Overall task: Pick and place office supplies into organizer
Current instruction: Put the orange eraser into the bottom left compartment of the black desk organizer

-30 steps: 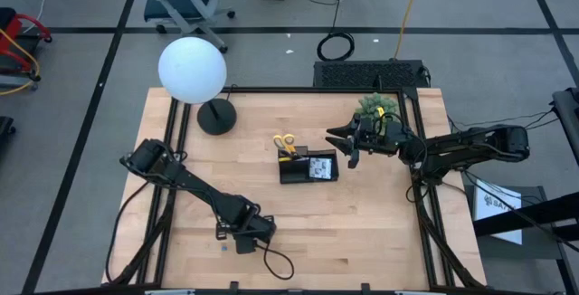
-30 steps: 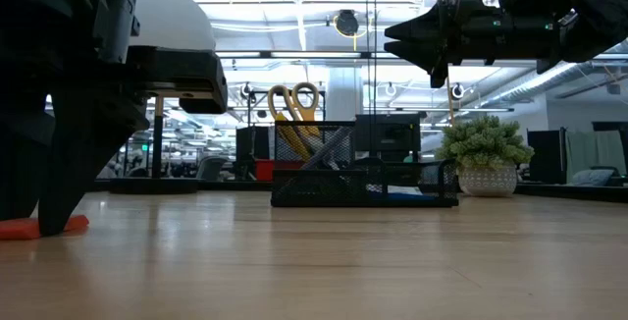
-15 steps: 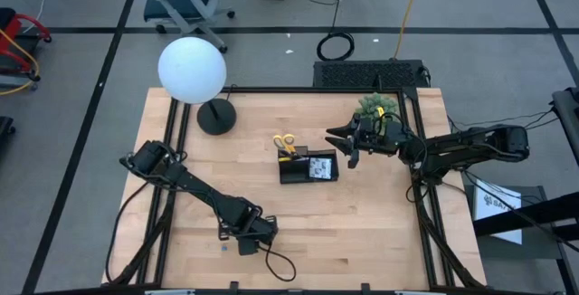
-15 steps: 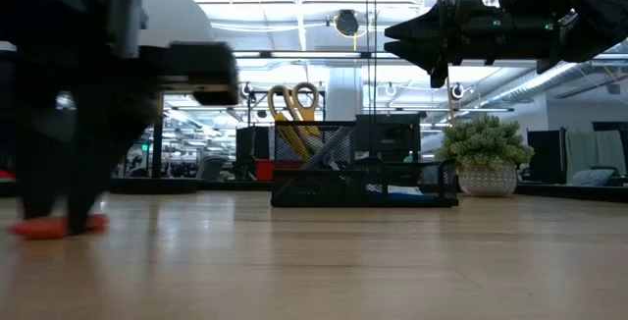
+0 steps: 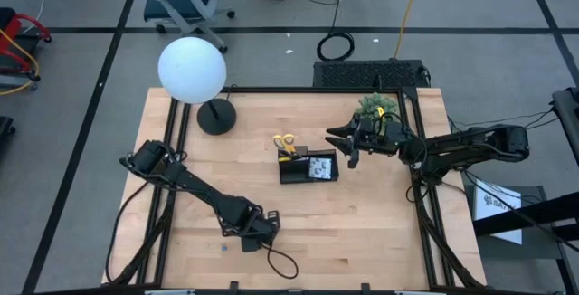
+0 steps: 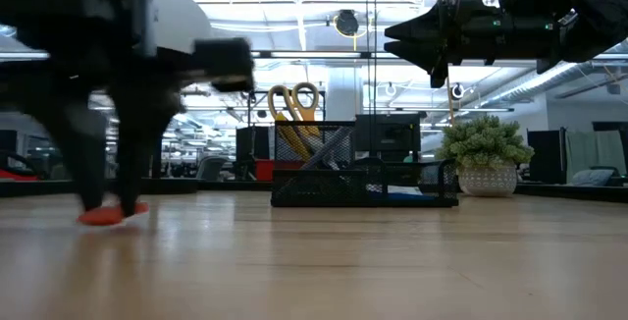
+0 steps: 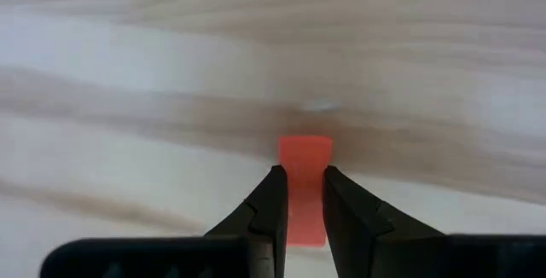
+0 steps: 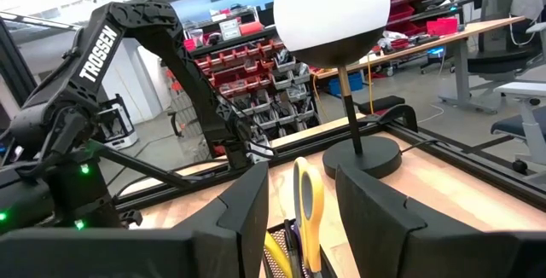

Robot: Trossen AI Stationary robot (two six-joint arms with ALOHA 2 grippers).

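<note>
Pale smooth wood table (image 5: 362, 214), black mesh organizer (image 5: 308, 166), matt red eraser (image 7: 304, 184).

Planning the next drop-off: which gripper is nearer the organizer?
Right. The right gripper hangs open beside the organizer; the left gripper is toward the table's near edge, shut on the red eraser.

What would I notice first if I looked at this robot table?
Probably the big white globe lamp at the table's back left corner. Next, yellow-handled scissors poking up from the black organizer mid-table. Near the front edge, the left gripper pinches a small red eraser.
</note>
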